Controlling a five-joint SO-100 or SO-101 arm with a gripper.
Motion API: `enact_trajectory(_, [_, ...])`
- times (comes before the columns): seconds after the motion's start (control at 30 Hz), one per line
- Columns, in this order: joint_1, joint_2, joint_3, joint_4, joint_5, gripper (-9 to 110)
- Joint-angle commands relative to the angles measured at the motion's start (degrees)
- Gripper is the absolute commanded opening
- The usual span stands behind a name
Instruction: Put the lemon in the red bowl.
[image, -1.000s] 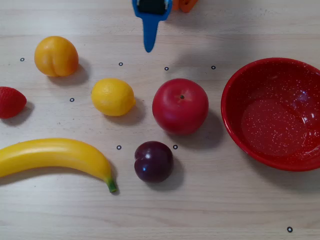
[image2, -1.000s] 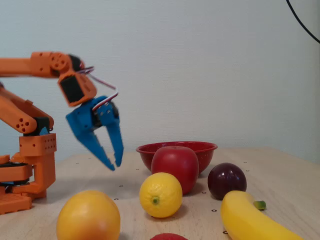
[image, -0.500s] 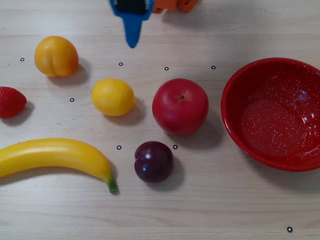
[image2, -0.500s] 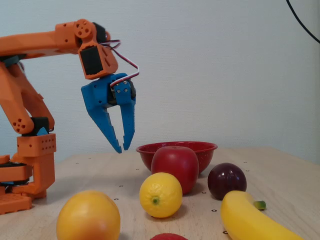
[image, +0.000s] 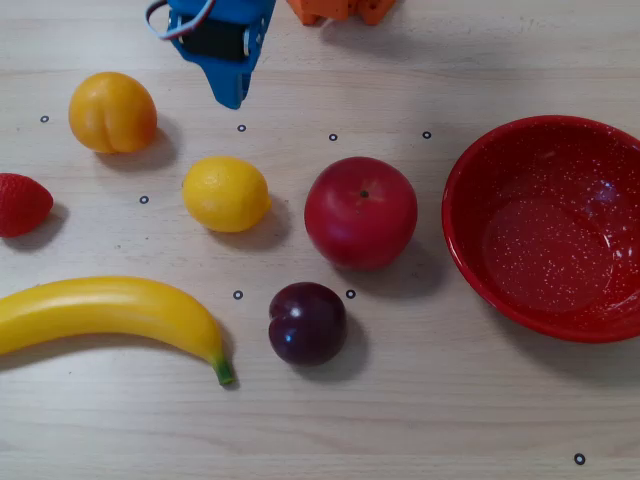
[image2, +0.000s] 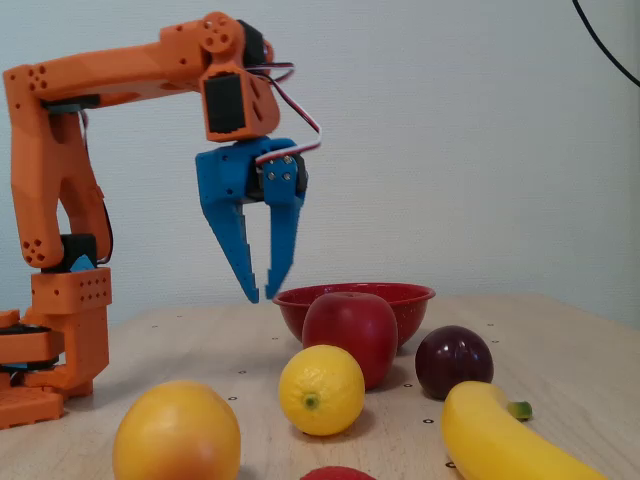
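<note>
The lemon (image: 226, 194) lies on the wooden table, left of the red apple; in the fixed view it (image2: 321, 389) sits in front of the apple. The red bowl (image: 470, 250) stands empty at the right edge of the overhead view and shows behind the apple in the fixed view (image2: 405, 296). My blue gripper (image2: 262, 294) hangs above the table with its fingertips close together and nothing between them. In the overhead view the gripper (image: 232, 98) is behind the lemon and apart from it.
A red apple (image: 360, 212) lies between the lemon and the bowl. A dark plum (image: 307, 322), a banana (image: 110, 312), an orange-yellow creased fruit (image: 112, 112) and a strawberry (image: 20, 203) also lie on the table. The orange arm base (image2: 50, 340) stands at the left of the fixed view.
</note>
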Motion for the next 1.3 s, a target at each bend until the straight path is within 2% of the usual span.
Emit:
enact_trajectory(0.0, [-1.7, 0.9, -6.9, 2.0, 3.8, 7])
enact_trajectory(0.2, [-3.2, -1.1, -8.1, 6.2, 11.0, 23])
enact_trajectory(0.47, [-5.5, -2.6, -4.6, 2.7, 14.7, 47])
enact_trajectory(0.77, [-5.9, -6.4, -4.4, 0.5, 16.2, 60])
enact_trajectory(1.27, [-6.2, -14.5, -4.9, -1.6, 19.1, 71])
